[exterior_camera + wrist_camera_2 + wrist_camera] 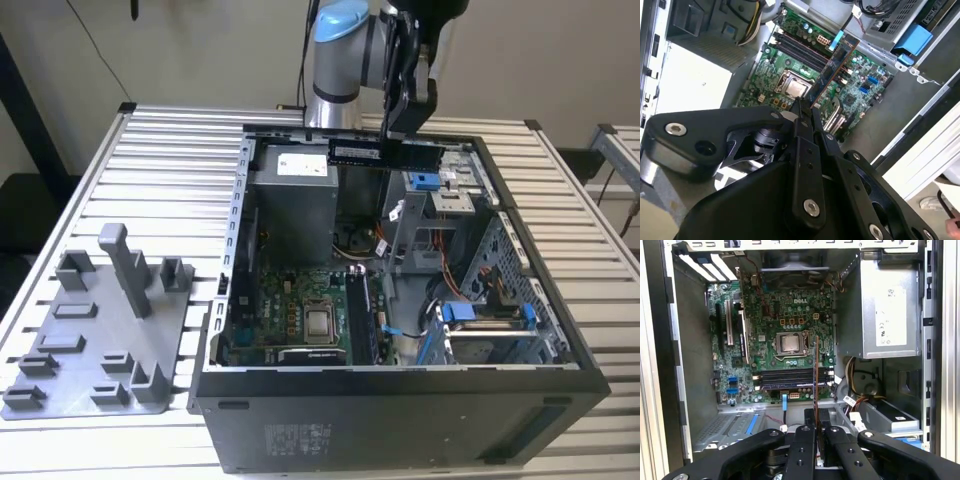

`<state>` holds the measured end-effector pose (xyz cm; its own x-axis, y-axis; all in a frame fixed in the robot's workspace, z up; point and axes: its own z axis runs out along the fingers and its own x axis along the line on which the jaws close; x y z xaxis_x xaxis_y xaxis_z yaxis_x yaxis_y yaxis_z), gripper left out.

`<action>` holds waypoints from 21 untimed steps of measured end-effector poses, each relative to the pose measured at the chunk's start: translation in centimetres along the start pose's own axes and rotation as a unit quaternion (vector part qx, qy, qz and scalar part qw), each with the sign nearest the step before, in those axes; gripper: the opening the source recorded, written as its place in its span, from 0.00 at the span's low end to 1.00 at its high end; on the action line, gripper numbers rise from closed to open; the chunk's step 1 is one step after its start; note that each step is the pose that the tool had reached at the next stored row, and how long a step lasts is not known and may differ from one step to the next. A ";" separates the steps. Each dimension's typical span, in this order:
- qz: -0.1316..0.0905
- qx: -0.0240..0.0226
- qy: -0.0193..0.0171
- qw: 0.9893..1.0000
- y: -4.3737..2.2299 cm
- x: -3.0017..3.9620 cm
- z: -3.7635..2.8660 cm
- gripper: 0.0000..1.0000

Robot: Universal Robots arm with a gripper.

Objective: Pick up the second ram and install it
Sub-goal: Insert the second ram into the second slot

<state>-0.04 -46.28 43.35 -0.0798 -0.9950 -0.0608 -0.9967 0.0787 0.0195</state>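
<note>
The pick-up was done and the seating was not. The gripper (401,135) hung in the upper centre of the exterior view, over the far rim of the open computer case (585,375), its fingers clamped on the second ram (385,152) near mid-length. The stick was in the air, well above the motherboard (290,310) and touching nothing in the case. The grey holder tray (60,385) lay on the table at the exterior view's left, well apart from the gripper.

In the exterior view the stick's long axis ran level across the frame, from the exterior view's left to its right. It stood on edge, with its flat face and pale label toward the camera. In the first wrist view the second ram (816,375) appeared edge-on as a thin line reaching out from the gripper (817,432) over the memory slots (790,379), crossing their direction rather than lining up with them. The second wrist view gave the same edge-on stick (837,65) beyond the gripper (805,112).
</note>
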 end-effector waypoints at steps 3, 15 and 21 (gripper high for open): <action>0.000 0.000 0.000 1.000 0.00 0.00 0.00 0.14; 0.093 0.006 -0.002 0.996 0.00 0.00 0.12 0.14; 0.130 0.008 -0.003 0.991 0.00 0.01 0.18 0.14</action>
<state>-0.04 -46.27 43.17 -0.3345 -0.9404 -0.0608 -0.9424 0.3339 0.0195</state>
